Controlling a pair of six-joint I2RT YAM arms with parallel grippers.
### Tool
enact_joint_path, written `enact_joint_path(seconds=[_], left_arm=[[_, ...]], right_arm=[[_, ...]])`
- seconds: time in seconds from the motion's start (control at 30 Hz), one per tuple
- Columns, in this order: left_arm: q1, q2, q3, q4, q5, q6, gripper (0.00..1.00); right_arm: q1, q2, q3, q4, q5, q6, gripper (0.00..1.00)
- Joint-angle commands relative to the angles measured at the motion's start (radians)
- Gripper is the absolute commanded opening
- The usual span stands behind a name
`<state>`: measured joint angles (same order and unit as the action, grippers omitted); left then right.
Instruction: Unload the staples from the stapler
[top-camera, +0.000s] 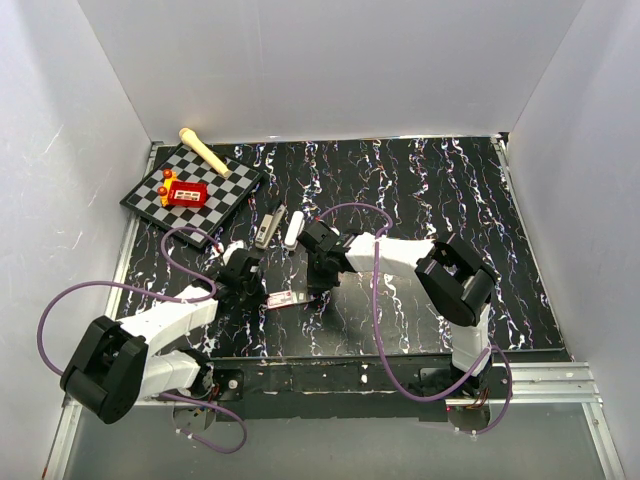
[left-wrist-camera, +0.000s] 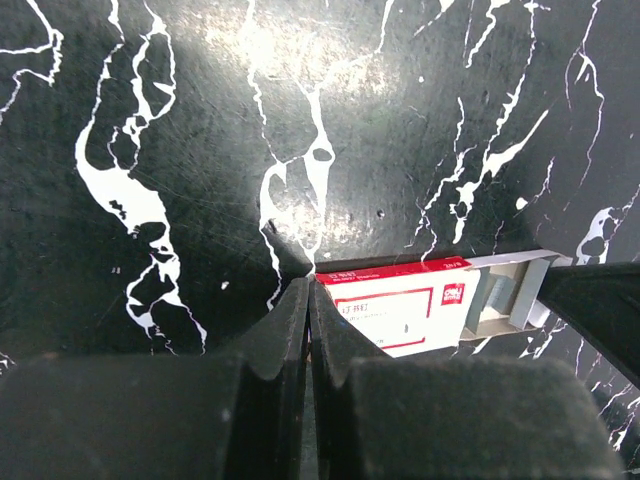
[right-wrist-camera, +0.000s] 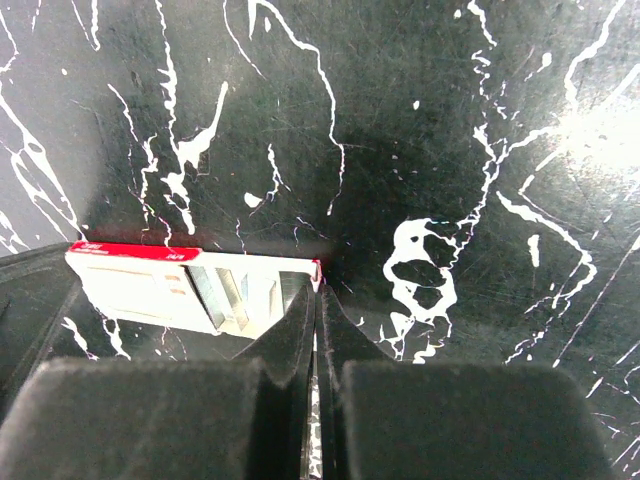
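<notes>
Black marbled tabletop (top-camera: 420, 200): nearest, the left claw (left-wrist-camera: 308, 290) and right claw (right-wrist-camera: 318, 295) each stand pressed together and empty, flanking a small red-and-white box (top-camera: 285, 300). Beyond them the stapler (top-camera: 267, 226), slim, dark grey and silver, lies flat just beside a white stick (top-camera: 293, 228). No loose staples show, so unloading appears done.
</notes>
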<state>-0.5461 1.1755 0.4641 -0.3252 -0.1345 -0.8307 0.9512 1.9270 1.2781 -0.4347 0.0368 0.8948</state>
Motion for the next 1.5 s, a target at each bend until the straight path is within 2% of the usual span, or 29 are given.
enact_joint_path(seconds=[0.0,0.7,0.83,0.97,1.17,1.47], left_arm=[[-0.028,0.013,-0.015,-0.04,0.013,-0.018,0.0],[-0.072,0.041,0.011,-0.044,-0.005,-0.036,0.0],[-0.074,0.041,0.011,-0.046,-0.008,-0.035,0.0],[-0.074,0.041,0.013,-0.048,-0.008,-0.033,0.0],[-0.075,0.05,0.019,-0.048,-0.008,-0.03,0.0],[-0.078,0.064,0.033,-0.046,-0.008,-0.025,0.0]], right_arm=[[0.006,0.018,0.012,0.004,0.032,0.033,0.01],[0.049,0.06,0.078,-0.015,0.017,0.01,0.01],[0.049,0.047,0.075,-0.015,0.018,-0.003,0.13],[0.049,0.024,0.069,-0.029,0.04,-0.017,0.19],[0.049,-0.025,0.043,-0.033,0.064,-0.023,0.26],[0.047,-0.106,0.006,-0.048,0.118,-0.042,0.3]])
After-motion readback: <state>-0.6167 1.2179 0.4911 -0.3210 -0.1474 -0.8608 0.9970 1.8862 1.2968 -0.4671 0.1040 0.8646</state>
